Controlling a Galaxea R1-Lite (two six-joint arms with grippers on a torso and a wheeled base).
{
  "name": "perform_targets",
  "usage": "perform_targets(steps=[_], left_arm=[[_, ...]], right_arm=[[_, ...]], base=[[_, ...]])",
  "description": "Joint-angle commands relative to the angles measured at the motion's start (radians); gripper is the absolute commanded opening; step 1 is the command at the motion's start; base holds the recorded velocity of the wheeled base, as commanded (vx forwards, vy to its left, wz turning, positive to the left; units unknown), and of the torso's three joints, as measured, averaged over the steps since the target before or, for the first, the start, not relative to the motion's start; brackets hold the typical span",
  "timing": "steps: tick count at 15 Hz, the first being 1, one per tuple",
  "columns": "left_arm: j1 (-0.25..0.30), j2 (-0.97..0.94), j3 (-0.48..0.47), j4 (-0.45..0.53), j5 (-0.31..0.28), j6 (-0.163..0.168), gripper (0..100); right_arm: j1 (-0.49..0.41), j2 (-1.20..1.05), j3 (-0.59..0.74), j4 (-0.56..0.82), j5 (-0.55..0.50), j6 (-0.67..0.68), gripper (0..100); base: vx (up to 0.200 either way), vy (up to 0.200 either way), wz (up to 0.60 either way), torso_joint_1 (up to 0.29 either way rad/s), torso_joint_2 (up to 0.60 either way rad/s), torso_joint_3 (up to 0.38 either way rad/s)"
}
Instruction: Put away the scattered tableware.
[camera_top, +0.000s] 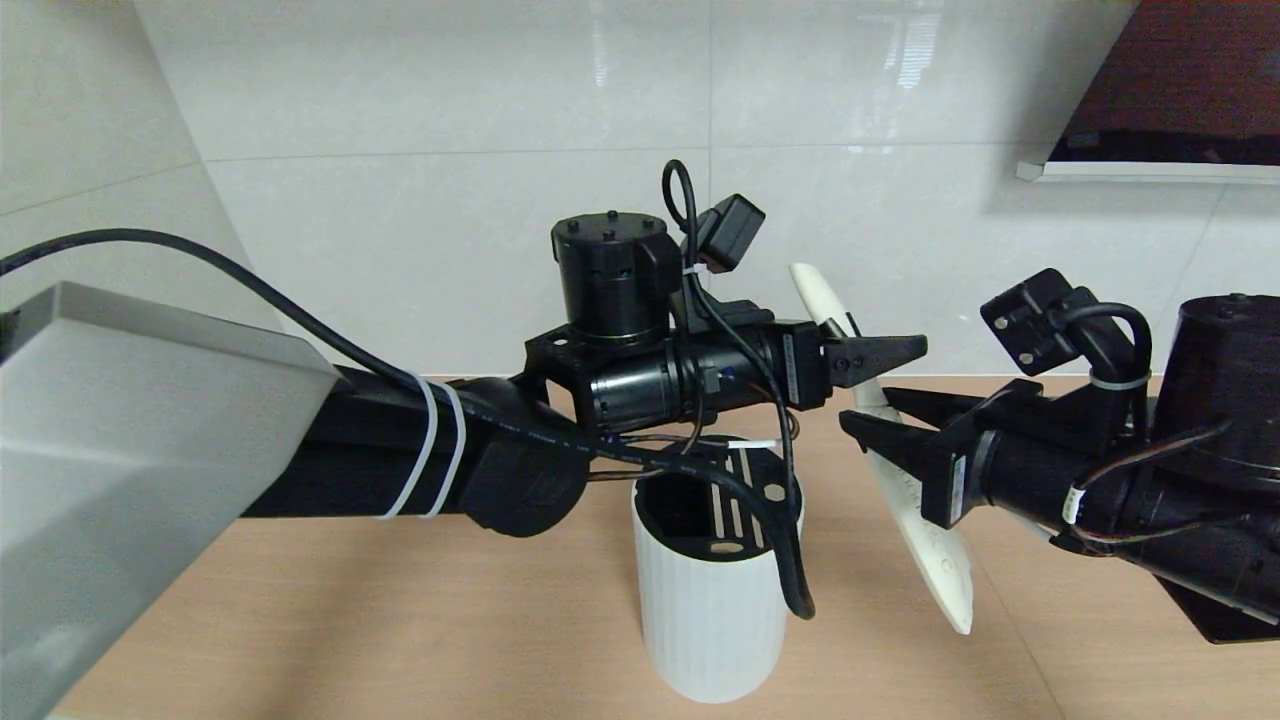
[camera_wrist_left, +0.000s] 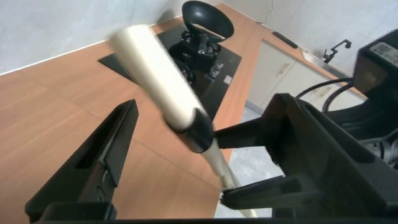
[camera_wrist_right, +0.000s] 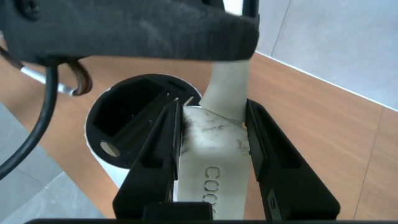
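Pinching the white spatula (camera_top: 932, 545) by the two edges of its blade, the right tool (camera_top: 868, 415) holds it in the air. The spatula is tilted, with the handle tip high and the blade end low on the near side. The left tool (camera_top: 885, 352) has its fingers spread, one on each side of the handle, and the left wrist view shows a gap on either side. The spatula hangs just right of the white ribbed holder (camera_top: 710, 610), which stands upright on the wooden tabletop (camera_top: 400, 620).
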Motion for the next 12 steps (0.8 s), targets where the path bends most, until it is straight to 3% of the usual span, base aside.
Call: perform_targets(steps=[1, 12], left_arm=[[-0.001, -0.002, -0.002, -0.001, 0.000, 0.000, 0], [-0.007, 0.013, -0.031, -0.001, 0.002, 0.001, 0]], right_arm=[[0.000, -0.001, 0.001, 0.000, 0.000, -0.001, 0], [0.000, 0.006, 0.001, 0.000, -0.005, -0.002, 0]], base=[[0.000, 0.000, 0.00, 0.000, 0.00, 0.000], [0.000, 0.000, 0.00, 0.000, 0.00, 0.000]])
